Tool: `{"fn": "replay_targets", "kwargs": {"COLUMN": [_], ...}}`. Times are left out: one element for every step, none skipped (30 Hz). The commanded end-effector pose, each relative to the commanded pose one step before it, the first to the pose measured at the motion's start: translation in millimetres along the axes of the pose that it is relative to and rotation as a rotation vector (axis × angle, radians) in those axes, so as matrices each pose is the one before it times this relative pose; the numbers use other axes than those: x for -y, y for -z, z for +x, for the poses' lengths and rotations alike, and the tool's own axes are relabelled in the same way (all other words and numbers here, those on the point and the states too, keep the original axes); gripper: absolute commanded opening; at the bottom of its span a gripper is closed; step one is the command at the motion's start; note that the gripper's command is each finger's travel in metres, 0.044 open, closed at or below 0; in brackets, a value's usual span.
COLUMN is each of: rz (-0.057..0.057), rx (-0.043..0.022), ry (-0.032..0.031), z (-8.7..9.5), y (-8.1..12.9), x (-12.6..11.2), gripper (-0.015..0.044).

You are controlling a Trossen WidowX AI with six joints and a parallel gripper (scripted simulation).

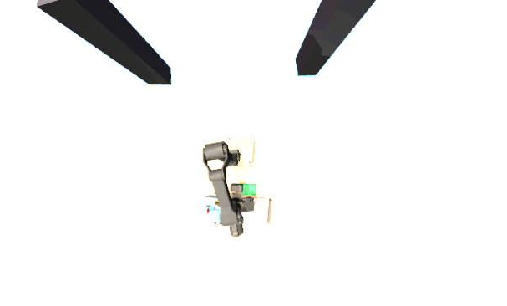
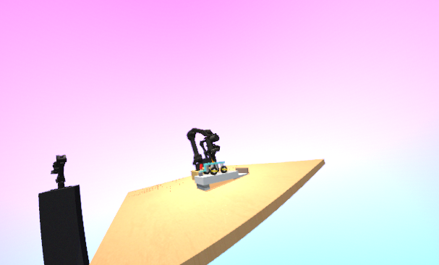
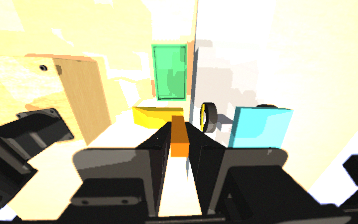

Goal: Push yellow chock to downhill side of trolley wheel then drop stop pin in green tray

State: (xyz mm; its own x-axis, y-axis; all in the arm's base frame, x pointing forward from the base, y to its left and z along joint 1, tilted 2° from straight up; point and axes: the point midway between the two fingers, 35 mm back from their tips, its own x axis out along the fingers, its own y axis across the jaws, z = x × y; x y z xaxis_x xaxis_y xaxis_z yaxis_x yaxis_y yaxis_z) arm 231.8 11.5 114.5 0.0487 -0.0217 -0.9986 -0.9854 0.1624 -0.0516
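Observation:
My gripper (image 3: 177, 125) is shut on the orange handle (image 3: 180, 142) of the yellow chock (image 3: 152, 116). The chock sits just left of a black and yellow trolley wheel (image 3: 209, 117), at the edge of the pale ramp (image 3: 240, 65); I cannot tell whether it touches the wheel. The trolley's cyan body (image 3: 260, 127) (image 1: 212, 209) (image 2: 215, 166) is to the right of the gripper. The red-headed stop pin (image 1: 208, 211) (image 2: 201, 166) shows at the trolley's end. The green tray (image 3: 170, 72) (image 1: 249, 190) lies beyond the chock.
A wooden block (image 3: 82, 97) stands left of the chock. A wooden strip (image 1: 269, 211) (image 2: 241, 169) lies beyond the ramp's low end. The ramp (image 2: 215, 177) rests on a tan table (image 2: 201, 224). Two dark posts (image 1: 119, 46) (image 1: 328, 33) stand far off.

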Motion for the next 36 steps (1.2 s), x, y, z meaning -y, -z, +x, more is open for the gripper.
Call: {"fn": "replay_targets", "kwargs": {"rz": [0.0052, 0.0, 0.0, 0.0, 0.0, 0.0, 0.0, 0.0, 0.0, 0.0, 0.0, 0.0, 0.0, 0.0, 0.0, 0.0, 0.0, 0.0, 0.0, -0.0059, -0.0178, -0.0238, -0.0346, -0.0362, -0.0363, -0.0356, -0.0356, -0.0356, -0.0356, -0.035, -0.0351, -0.035, -0.0351, -0.0364, -0.0365, -0.0365], "rx": [-0.00296, 0.0004, 0.00042, 0.00039, 0.00039, 0.00038, 0.00038, 0.00037, 0.00038, 0.00036, 0.00038, 0.00045, 0.00042, 0.00042, 0.00036, 0.00038, 0.00038, 0.00031, 0.00024, -0.00043, -0.00127, -0.00168, -0.0024, -0.00246, -0.00241, -0.00241, -0.00236, -0.00231, -0.00226, -0.00228, -0.00224, -0.00218, -0.00214, -0.00231, -0.00227, -0.00221], "ry": [0.00535, 0.00005, 0.00005, 0.00005, 0.00005, 0.00005, 0.00006, 0.00006, 0.00006, 0.00006, 0.00007, 0.00009, 0.00008, 0.0001, 0.00008, 0.00011, 0.00011, 0.0001, 0.00008, -0.00024, -0.00073, -0.001, -0.00153, -0.00168, -0.00177, -0.00142, -0.0015, -0.00158, -0.00165, -0.00144, -0.00151, -0.00158, -0.00165, -0.00155, -0.00163, -0.0017], "z": [0.49, 0.31, 0.34, 0.29, 0.3, 0.26, 0.28, 0.25, 0.27, 0.23, 0.26, 0.27, 0.29, 0.22, 0.22, 0.17, 0.21, 0.16, 0.15, 0.0, 0.0, 0.0, 0.0, 0.0, 0.0, 0.01, 0.01, 0.01, 0.0, 0.01, 0.01, 0.01, 0.0, 0.01, 0.01, 0.01], "y": [-12.13, -4.32, -4.58, -4.26, -4.24, -4.13, -4.23, -4.1, -4.25, -4.02, -4.23, -5.01, -4.71, -4.69, -4.1, -4.35, -4.35, -3.5, -2.7, -0.03, -0.09, -0.12, -0.18, -0.18, -0.18, -0.16, -0.15, -0.15, -0.15, -0.14, -0.13, -0.13, -0.13, -0.13, -0.12, -0.12], "x": [4.99, 0.83, 0.79, 0.87, 0.78, 0.93, 0.87, 0.99, 0.94, 1.05, 1.02, 1.41, 1.22, 1.5, 1.23, 1.63, 1.54, 1.4, 1.04, 0.01, 0.04, 0.06, 0.09, 0.1, 0.1, 0.08, 0.09, 0.1, 0.1, 0.08, 0.09, 0.09, 0.1, 0.09, 0.09, 0.1], "gripper": [0.0, 0.0, 0.0, 0.0, 0.0, 0.0, 0.0, 0.0, 0.0, 0.0, 0.0, 0.0, 0.0, 0.0, 0.0, 0.0, 0.0, 0.0, 0.0, 0.0, 0.0, 0.0, 0.0, 0.0, 0.0, 0.0, 0.0, 0.0, 0.0, 0.0, 0.0, 0.0, 0.0, 0.0, 0.0, 0.0]}}
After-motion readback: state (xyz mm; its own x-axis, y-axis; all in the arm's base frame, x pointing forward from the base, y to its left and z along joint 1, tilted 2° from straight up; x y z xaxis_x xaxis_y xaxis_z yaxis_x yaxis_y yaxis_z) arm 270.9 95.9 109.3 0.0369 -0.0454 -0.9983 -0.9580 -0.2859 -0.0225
